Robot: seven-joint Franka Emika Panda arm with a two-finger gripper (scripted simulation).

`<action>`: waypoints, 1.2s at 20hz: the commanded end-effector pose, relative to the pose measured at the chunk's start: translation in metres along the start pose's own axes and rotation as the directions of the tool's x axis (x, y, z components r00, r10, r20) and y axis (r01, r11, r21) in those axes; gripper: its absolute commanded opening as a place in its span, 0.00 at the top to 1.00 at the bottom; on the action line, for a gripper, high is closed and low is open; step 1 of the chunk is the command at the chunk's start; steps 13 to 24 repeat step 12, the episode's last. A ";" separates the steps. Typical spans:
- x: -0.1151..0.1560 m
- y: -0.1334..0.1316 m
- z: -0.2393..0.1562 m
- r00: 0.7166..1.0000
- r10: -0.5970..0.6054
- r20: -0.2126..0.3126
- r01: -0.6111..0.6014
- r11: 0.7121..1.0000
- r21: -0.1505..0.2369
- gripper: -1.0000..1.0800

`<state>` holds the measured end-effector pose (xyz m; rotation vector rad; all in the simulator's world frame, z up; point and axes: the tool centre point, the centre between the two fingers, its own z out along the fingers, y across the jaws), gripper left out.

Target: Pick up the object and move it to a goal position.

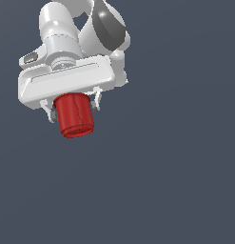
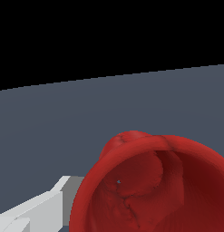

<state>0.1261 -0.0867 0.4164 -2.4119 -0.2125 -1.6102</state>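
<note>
One white pincer [image 1: 73, 107] pinching a red cup [image 1: 75, 116] between its two fingers [image 1: 51, 113], cup jutting below the pincer body, tilted, base end farthest from the palm, grey background all round, wrist view showing cup [image 2: 154, 186] beside one finger [image 2: 36, 210]

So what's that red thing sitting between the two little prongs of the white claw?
A small red cup, held between the gripper fingers, clearest in the exterior view.

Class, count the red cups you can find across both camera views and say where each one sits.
1. The red cup sits between the gripper fingers; the wrist view shows that same cup close up. None seems hidden.
</note>
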 end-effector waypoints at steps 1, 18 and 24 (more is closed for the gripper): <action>0.007 0.000 -0.004 1.000 -0.005 -0.020 0.005 1.000 0.007 1.00; 0.009 0.000 -0.005 1.000 -0.008 -0.029 0.008 1.000 0.015 1.00; 0.009 0.000 -0.005 1.000 -0.008 -0.029 0.008 1.000 0.015 1.00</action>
